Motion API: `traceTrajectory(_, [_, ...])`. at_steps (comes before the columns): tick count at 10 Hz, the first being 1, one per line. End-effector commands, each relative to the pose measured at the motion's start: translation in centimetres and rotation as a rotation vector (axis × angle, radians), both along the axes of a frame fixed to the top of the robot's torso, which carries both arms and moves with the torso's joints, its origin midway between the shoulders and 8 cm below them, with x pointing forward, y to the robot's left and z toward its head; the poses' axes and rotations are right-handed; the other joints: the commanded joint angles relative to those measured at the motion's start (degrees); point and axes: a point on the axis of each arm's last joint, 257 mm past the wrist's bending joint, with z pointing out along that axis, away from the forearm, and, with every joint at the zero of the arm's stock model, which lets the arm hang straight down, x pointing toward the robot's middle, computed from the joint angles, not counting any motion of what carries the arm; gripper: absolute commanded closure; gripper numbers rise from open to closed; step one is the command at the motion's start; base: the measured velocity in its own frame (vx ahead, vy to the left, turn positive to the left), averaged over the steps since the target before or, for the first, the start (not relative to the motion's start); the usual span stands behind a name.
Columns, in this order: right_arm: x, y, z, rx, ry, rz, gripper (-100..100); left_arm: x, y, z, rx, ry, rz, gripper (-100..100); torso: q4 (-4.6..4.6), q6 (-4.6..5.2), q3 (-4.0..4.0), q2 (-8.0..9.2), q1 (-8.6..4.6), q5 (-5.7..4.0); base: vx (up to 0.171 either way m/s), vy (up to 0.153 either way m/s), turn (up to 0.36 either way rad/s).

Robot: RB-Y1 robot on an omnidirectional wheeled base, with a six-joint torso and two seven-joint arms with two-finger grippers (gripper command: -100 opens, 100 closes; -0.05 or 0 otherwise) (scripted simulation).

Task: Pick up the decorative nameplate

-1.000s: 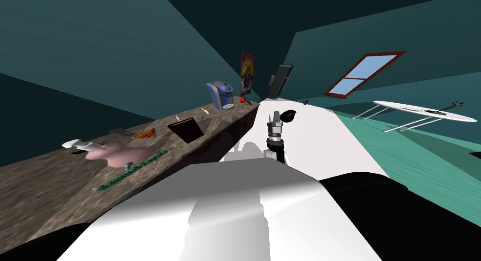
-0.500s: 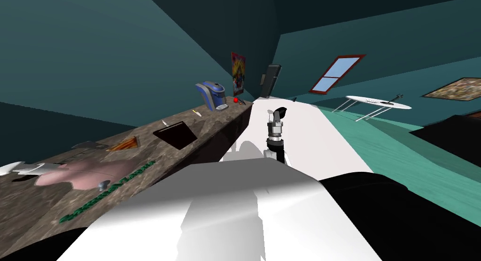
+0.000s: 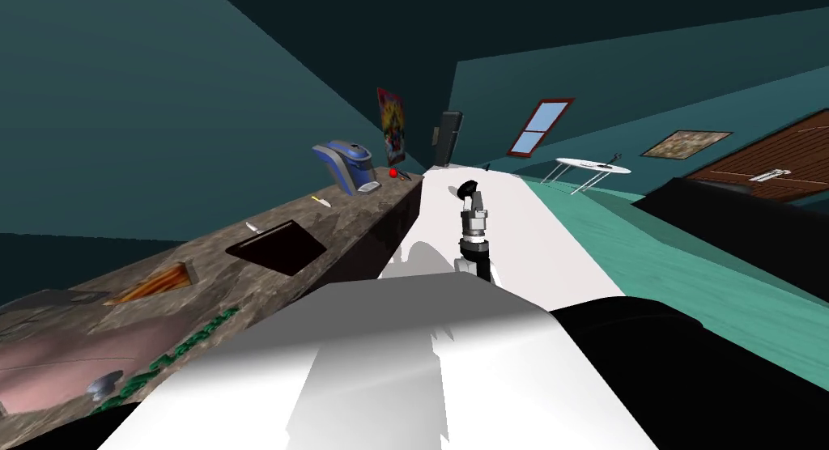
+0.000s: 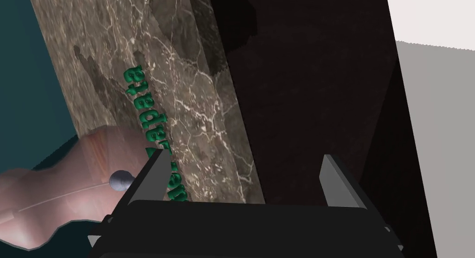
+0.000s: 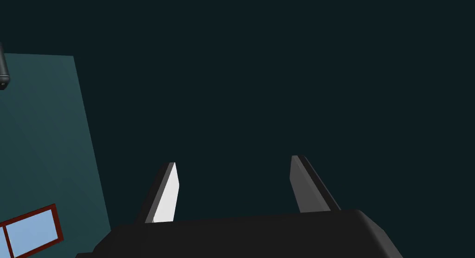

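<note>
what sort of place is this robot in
Likely a kitchen: a long stone-patterned counter along the wall carries a blue coffee machine and has a dark square recess, perhaps a sink.

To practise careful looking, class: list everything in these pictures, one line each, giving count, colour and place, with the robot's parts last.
nameplate: one, green letters, flat on the counter near its front edge
counter: one, brown marble, under the nameplate
slab: one, pink, beside the nameplate
knob: one, grey, on the slab
wedge: one, orange, farther along the counter
recess: one, black, square, in the counter top
coffee machine: one, blue, counter's far end
ball: one, red, beyond the coffee machine
window: one, red-framed, far wall
table: one, white, oval, near the window
left pincer: one, grey fingers open, near the nameplate
right pincer: one, grey fingers open, held up
</note>
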Motion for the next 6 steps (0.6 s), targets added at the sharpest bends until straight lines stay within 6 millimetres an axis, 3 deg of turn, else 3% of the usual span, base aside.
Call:
traceTrajectory(1, [0.0,0.0,0.0,0.000,0.000,0.000,0,-3.2,1.6,0.4,-0.001,0.067,0.062,-100,0.00,0.00,0.00,0.00,0.00,0.00,0.023,0.043,-0.419])
traceTrajectory(6, [0.0,0.0,0.0,0.000,0.000,0.000,0,-12.7,4.7,2.2,0.009,0.231,0.247,-100,-0.02,-0.03,-0.05,-0.10,0.23,0.06,0.027,0.071,-0.380])
